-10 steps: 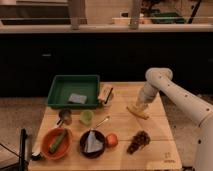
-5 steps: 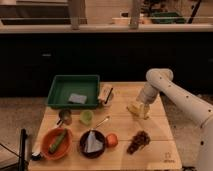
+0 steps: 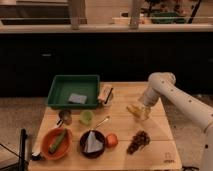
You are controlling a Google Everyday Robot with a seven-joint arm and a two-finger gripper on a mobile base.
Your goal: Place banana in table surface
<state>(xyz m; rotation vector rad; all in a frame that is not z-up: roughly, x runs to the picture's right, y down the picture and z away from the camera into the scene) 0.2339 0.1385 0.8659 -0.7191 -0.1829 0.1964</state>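
Observation:
The pale-yellow banana (image 3: 134, 110) lies on or just above the light wooden table surface (image 3: 125, 127), right of centre. My gripper (image 3: 142, 113) is at the end of the white arm (image 3: 165, 90), pointing down right beside the banana, on its right end. A small dark logo (image 3: 169, 161) sits near the table's front right corner.
A green tray (image 3: 74, 91) holding a grey sponge stands at the back left. An orange bowl with a green vegetable (image 3: 56, 142), a dark bowl (image 3: 92, 144), a round orange-red fruit (image 3: 112, 140), a dark grape bunch (image 3: 138, 141), a green cup (image 3: 86, 117) and a spoon lie in front.
The gripper by the banana has opened wider; little else has moved.

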